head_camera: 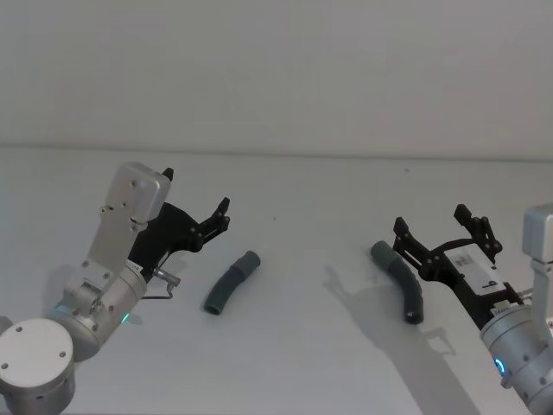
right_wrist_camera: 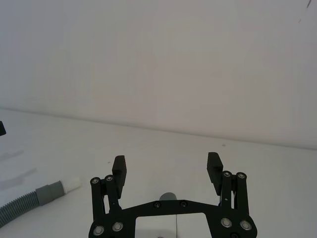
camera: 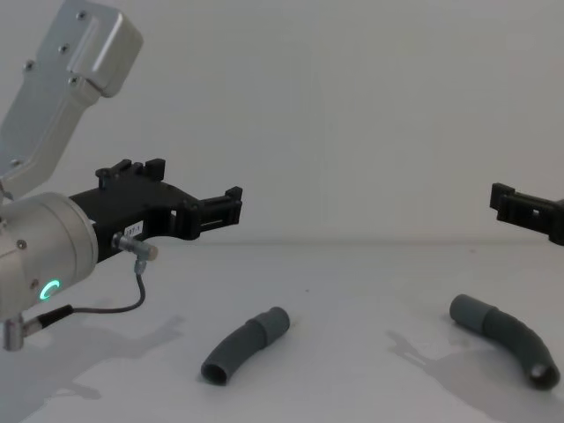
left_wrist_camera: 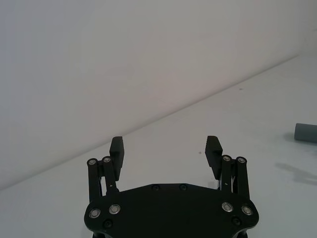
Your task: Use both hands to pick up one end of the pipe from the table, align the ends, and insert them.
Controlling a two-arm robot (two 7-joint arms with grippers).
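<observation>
Two curved dark grey ribbed pieces of the pipe lie apart on the white table (head_camera: 294,363). The left piece (head_camera: 232,282) (camera: 245,345) lies just right of my left gripper (head_camera: 197,190) (left_wrist_camera: 165,146), which hovers open and holds nothing. Its grey cuff with a white tip (right_wrist_camera: 73,183) shows in the right wrist view. The right piece (head_camera: 400,278) (camera: 507,339) lies under and beside my right gripper (head_camera: 430,218) (right_wrist_camera: 167,161), also open and holding nothing. One plain grey cuff (right_wrist_camera: 168,197) peeks out below the right gripper's fingers.
A plain pale wall (head_camera: 276,69) rises behind the table's far edge. A thin cable (camera: 106,304) loops off the left wrist, whose ring glows green (camera: 51,287).
</observation>
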